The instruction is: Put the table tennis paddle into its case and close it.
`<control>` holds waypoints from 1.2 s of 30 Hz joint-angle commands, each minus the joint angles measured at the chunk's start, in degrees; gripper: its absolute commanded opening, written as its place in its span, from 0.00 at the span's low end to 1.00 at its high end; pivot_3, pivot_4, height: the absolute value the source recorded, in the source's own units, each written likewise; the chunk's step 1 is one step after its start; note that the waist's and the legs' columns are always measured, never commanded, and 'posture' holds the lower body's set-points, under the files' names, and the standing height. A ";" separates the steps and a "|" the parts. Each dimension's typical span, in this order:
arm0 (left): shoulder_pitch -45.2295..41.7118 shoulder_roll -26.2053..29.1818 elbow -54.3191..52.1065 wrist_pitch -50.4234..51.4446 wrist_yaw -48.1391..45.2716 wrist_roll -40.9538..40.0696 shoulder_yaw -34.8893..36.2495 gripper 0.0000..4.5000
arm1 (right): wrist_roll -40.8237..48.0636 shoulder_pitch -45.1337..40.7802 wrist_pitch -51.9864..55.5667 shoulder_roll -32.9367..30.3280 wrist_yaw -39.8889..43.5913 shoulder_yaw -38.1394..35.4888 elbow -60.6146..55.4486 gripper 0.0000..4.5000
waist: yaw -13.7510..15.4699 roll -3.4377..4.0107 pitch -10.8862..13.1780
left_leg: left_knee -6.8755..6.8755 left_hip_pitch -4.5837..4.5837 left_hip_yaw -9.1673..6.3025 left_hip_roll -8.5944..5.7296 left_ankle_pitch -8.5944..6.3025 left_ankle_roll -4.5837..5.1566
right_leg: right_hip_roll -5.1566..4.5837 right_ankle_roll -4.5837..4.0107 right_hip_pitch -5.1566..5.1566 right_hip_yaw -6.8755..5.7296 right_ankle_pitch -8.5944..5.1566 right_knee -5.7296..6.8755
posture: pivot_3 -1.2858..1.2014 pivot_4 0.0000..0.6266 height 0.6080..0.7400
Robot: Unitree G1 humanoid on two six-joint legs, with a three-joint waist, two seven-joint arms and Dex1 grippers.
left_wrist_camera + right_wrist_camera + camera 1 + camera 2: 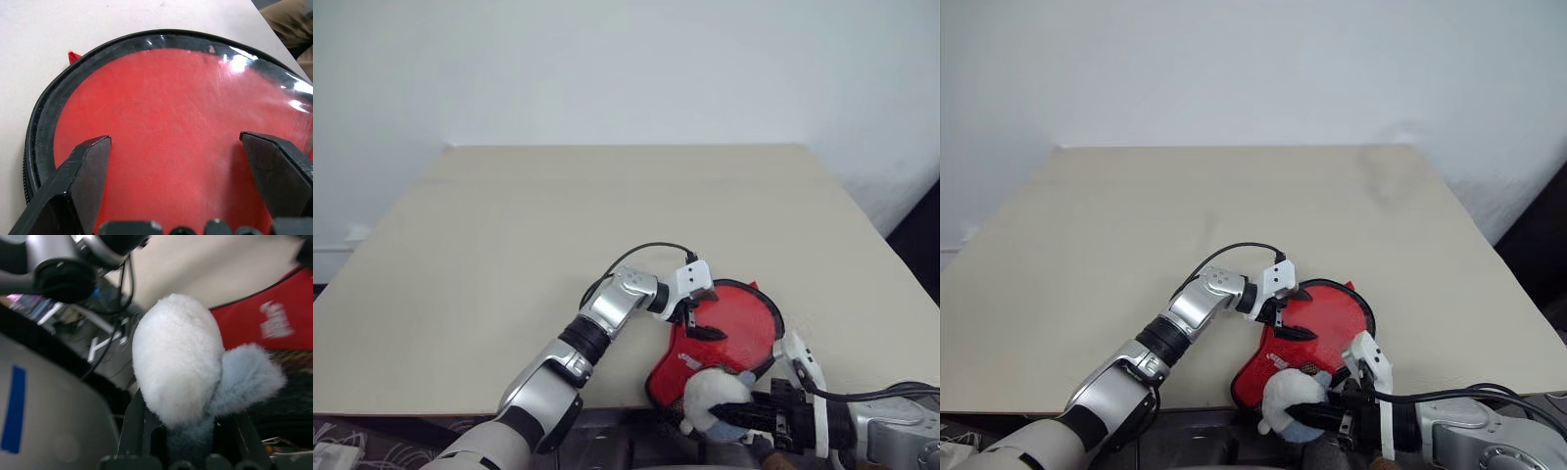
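One beige table (558, 255), bare but for task gear at near right edge. Red case (729, 328) lay flat there, narrow end overhanging the near edge; red face of table tennis paddle (171, 142) visible through its clear panel, so paddle judged inside. Left gripper (698, 321) hovered spread wide over the case's round end, grasping nothing. Right gripper (193, 440) clenched on a fluffy pompom (178, 357) at the case's narrow end, probably the zip pull. Risk: tugging it with case unpinned could drag the case off the table.
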 commanded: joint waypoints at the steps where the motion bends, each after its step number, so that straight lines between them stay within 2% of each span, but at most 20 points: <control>1: 1.13 1.00 -2.42 2.87 0.12 0.63 0.40 1.00 | 1.58 -1.00 -0.35 -0.23 5.00 3.25 -0.48 0.08 | 0.00 0.00 0.00 | 0.00 -0.01 0.00 0.00 0.00 0.00 | 0.00 0.02 0.00 0.00 0.01 0.00 | 0.52 0.00 1.00; 8: 3.34 4.09 -7.81 6.98 -0.15 0.28 0.75 1.00 | -8.26 -1.26 -4.19 -0.43 12.32 13.82 1.20 0.08 | -0.22 0.01 0.00 | 0.00 0.03 -0.01 0.00 0.00 0.00 | 0.00 0.03 0.01 -0.01 0.02 0.01 | 0.52 0.00 1.00; 14: 4.52 5.32 -10.82 10.14 0.74 0.00 0.99 1.00 | -19.27 -0.61 -11.24 -3.01 20.15 21.76 4.57 0.08 | -0.23 0.00 -0.01 | 0.01 0.05 0.00 0.00 0.00 -0.01 | -0.01 0.02 0.01 -0.01 0.01 0.01 | 0.52 0.00 1.00; 20: 5.59 6.01 -13.35 12.48 1.67 -0.39 1.16 1.00 | -25.53 -0.79 -17.82 -2.88 24.97 25.87 8.20 0.08 | -0.24 0.00 -0.01 | 0.01 0.07 0.01 0.01 0.00 -0.01 | 0.00 0.04 0.02 -0.02 0.02 0.02 | 0.52 0.00 1.00; 23: 6.05 6.10 -14.47 13.42 1.94 -0.64 1.22 1.00 | -25.61 -0.93 -20.62 -2.31 26.49 24.09 10.15 0.08 | -0.24 0.00 -0.01 | 0.01 0.07 0.01 0.01 0.00 -0.01 | 0.00 0.05 0.02 -0.03 0.02 0.02 | 0.52 0.00 1.00; 29: 7.15 6.23 -15.37 13.62 2.18 -1.02 1.28 1.00 | -14.83 1.56 -22.22 0.44 27.45 9.98 13.67 0.08 | -0.25 0.02 -0.02 | 0.01 0.09 0.00 0.01 0.00 -0.01 | 0.00 0.06 0.07 -0.01 0.03 0.04 | 0.52 0.00 1.00; 30: 7.28 6.25 -15.74 13.98 2.03 -1.44 1.55 1.00 | -13.29 -0.13 -20.39 2.21 24.87 10.27 12.75 0.08 | -0.27 0.02 -0.02 | 0.01 0.10 0.01 0.01 0.00 -0.01 | 0.00 0.06 0.08 0.00 0.03 0.05 | 0.52 0.00 1.00; 33: 7.23 5.97 -16.04 15.56 1.81 -3.38 3.24 1.00 | -9.48 -9.78 -12.50 12.71 11.00 14.57 10.83 0.08 | -0.80 -0.05 -0.01 | -0.05 0.19 0.01 0.26 0.00 -0.01 | 0.21 0.04 0.02 -0.03 0.04 0.12 | 0.52 0.00 1.00; 36: 7.19 6.26 -16.16 16.21 1.35 -4.59 4.14 1.00 | -7.83 -10.97 -10.09 16.57 5.66 12.75 11.25 0.08 | 0.06 0.34 -0.05 | -0.04 0.13 -0.10 0.28 0.01 -0.02 | 0.37 -0.09 -0.04 0.03 0.10 0.11 | 0.52 0.00 1.00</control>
